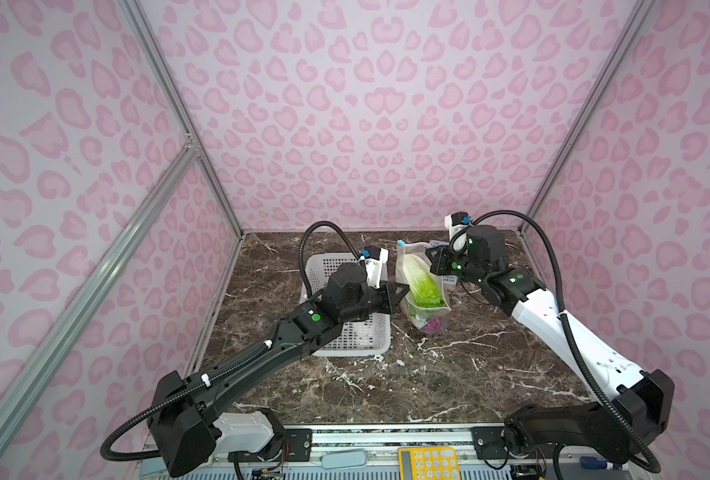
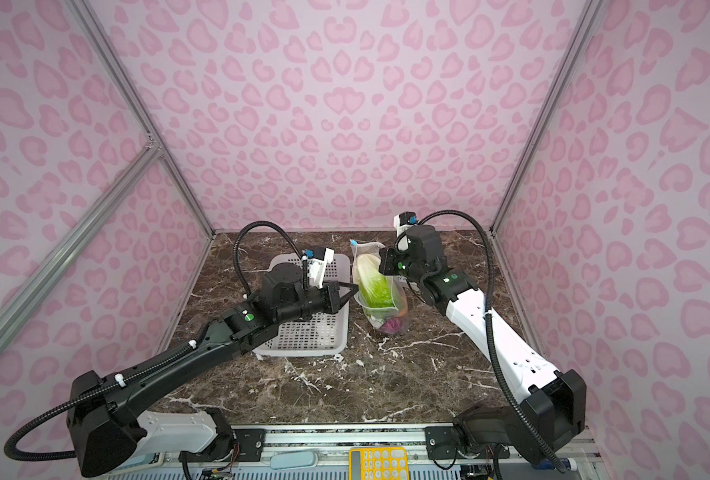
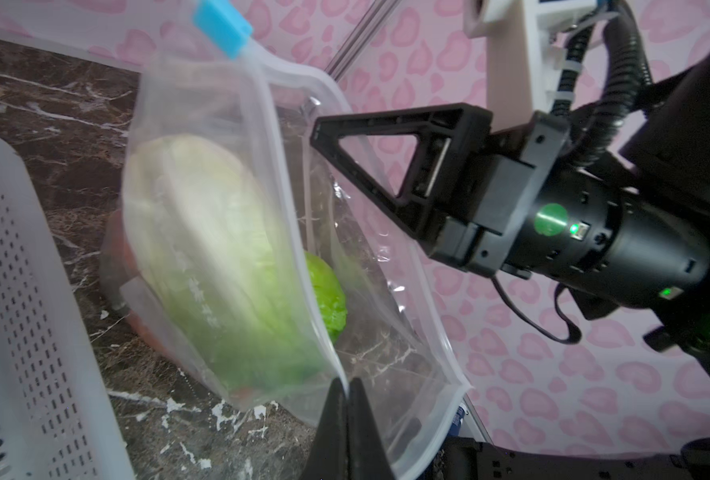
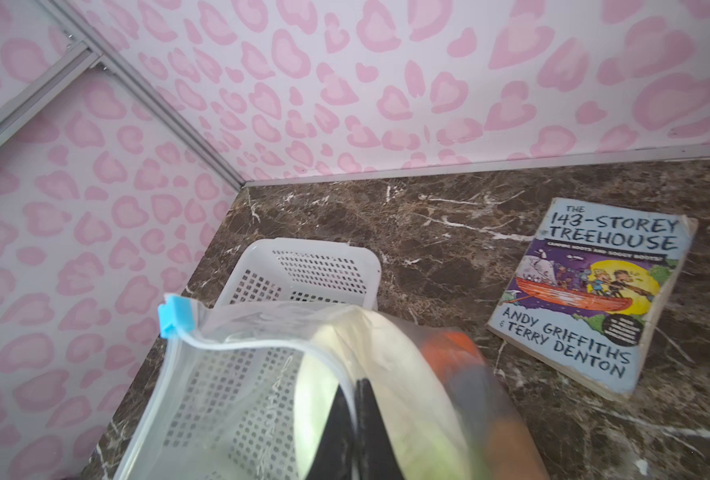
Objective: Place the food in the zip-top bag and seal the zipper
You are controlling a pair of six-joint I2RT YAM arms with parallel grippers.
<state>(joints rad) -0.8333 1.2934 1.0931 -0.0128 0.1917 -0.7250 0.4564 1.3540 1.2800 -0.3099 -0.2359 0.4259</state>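
The zip-top bag [image 1: 411, 266] hangs between my two grippers above the marble table, mouth open, in both top views. Inside it lie the green-and-white cabbage [image 1: 422, 286], the purple onion [image 1: 430, 326], an orange piece [image 4: 453, 353] and a small green piece [image 3: 328, 291]. The zipper's blue slider [image 3: 220, 27] sits at the far end of the mouth. My left gripper [image 3: 348, 390] is shut on the near mouth edge of the bag. My right gripper [image 4: 355, 386] is shut on the opposite mouth edge. Other food is hidden.
A white perforated basket [image 1: 353, 351] stands left of the bag, under my left arm. A paperback book [image 4: 590, 291] lies on the table beyond the right gripper. A yellow calculator [image 1: 428, 463] sits off the table's front edge.
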